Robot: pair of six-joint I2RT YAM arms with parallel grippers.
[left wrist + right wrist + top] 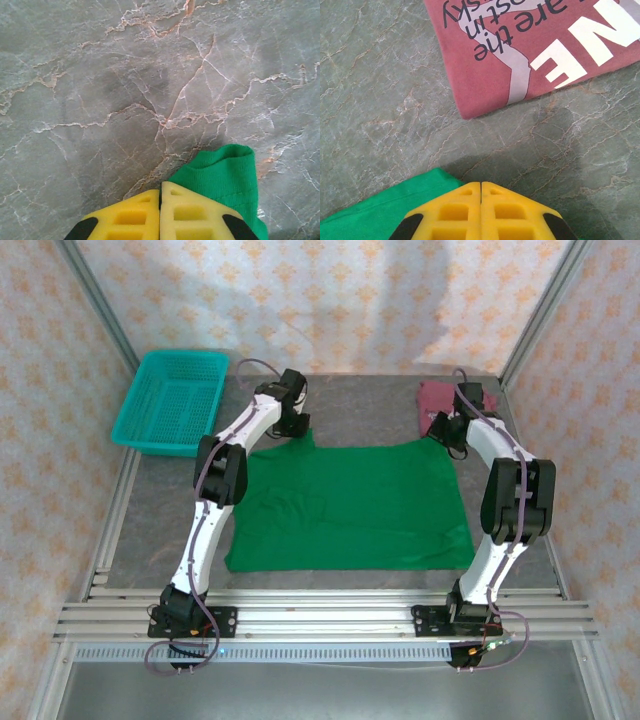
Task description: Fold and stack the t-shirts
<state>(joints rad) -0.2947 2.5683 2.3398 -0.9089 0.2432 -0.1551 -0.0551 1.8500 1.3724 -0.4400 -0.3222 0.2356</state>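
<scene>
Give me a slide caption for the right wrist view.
Right gripper shut above a corner of the green t-shirt, folded maroon t-shirt lying beyond on marble table.

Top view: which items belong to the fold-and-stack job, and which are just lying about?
Job:
- green t-shirt, spread flat
- maroon t-shirt, folded, far right

Lying about:
- teal basket, far left

"Where is the green shirt [350, 505]?"
"In the middle of the desk [150, 510]. It is spread out wide and flat, with a few small wrinkles."
"And the dark red shirt [441, 400]?"
"Folded up small at the far right, just past the green one. It has big white letters on it."
</scene>
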